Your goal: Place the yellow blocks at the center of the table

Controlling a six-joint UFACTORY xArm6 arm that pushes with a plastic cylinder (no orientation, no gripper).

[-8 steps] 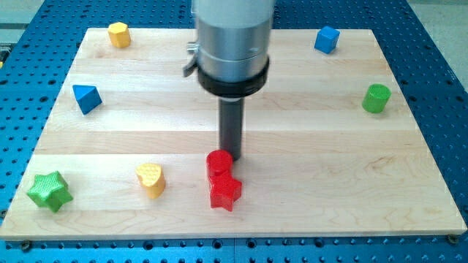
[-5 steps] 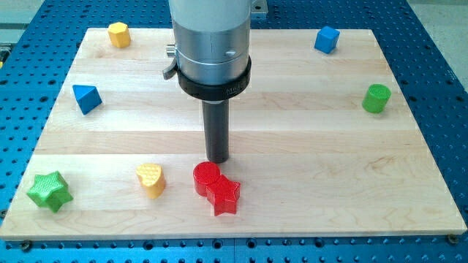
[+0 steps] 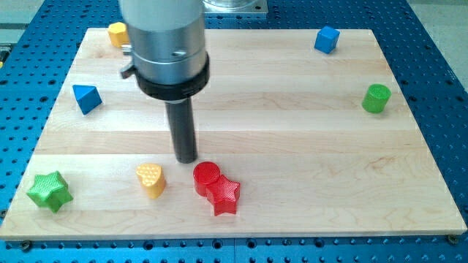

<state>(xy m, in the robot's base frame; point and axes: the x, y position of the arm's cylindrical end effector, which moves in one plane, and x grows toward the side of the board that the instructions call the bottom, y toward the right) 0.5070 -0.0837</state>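
Dark and matt, the rod ends in my tip (image 3: 186,159), which is set on the counter (image 3: 292,146) toward its near edge, left of the middle. No jaws are fitted, so nothing is held; blocks can only be pushed. Just beside my tip, on the view's right and slightly nearer the near edge, the red cylinder (image 3: 207,176) is seen, touching the red star (image 3: 225,196). The yellow heart-shaped block (image 3: 150,180) lies near my tip on the view's left, apart from it. The second yellow block (image 3: 117,33), roughly hexagonal, sits at the far left corner, partly hidden by the arm's grey housing.

A risk is judged from this: if the heart is approached from the wrong side, it would be driven toward the near edge, not the centre. The red pair could also be clipped and dragged along.

Pale wood with lengthwise grain makes up the counter. The blocks appear ribbed and matt. A blue wedge (image 3: 85,98) lies by the left edge, a green star (image 3: 49,191) at the near left corner, a blue cube (image 3: 327,39) near the far right corner, and a green cylinder (image 3: 376,98) by the right edge.
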